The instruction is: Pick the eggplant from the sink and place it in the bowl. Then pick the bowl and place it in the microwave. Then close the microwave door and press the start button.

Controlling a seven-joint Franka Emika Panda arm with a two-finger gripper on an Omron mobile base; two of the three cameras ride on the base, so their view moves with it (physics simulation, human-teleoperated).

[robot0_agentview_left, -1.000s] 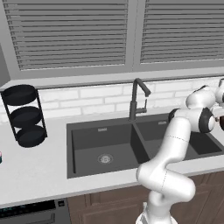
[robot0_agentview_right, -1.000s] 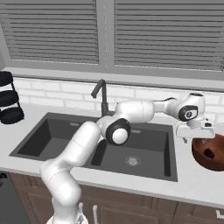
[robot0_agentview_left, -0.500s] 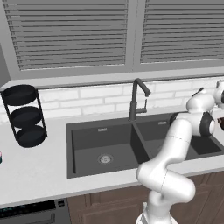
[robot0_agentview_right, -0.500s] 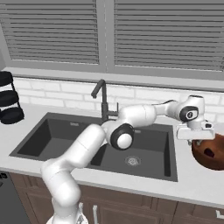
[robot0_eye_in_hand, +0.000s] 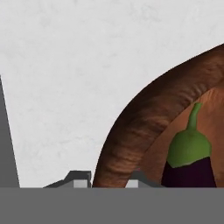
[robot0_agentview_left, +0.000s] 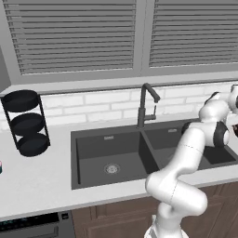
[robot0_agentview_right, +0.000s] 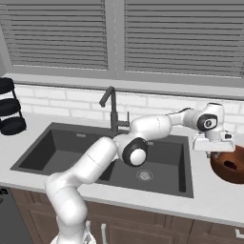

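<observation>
Small glossy dark purple eggplant (robot0_eye_in_hand: 189,168) with green stem cap lies inside the round reddish-brown wooden bowl (robot0_agentview_right: 228,167), stem pointing up the inner wall in the hand view. First part of the task looks done. Bowl sits on the pale speckled table (robot0_eye_in_hand: 65,87), just right of the large dark grey double-basin sink (robot0_agentview_right: 71,147).

Gripper (robot0_agentview_right: 213,152) hangs at the bowl's left rim, hand low over it. In the hand view the two finger tips (robot0_eye_in_hand: 78,180) rise on either side of the thick wall, one outside, one at the inner face. Jaws look drawn in around the rim; whether they are fully clamped on the wood I cannot tell.

Step in hand, as I judge it: taking hold of the bowl by its wall for the carry to the microwave.

To do it well:
- Seat the tips deep on the wall before squeezing; a shallow bite on a thick rounded rim may slip.
- Hold off lifting until the grip is firm.
- One-sided rim hold will let the bowl tip away; lift straight and slow, keep it level so the eggplant does not roll out.
- Clear the dark gooseneck faucet (robot0_agentview_right: 112,110) when swinging away.
</observation>
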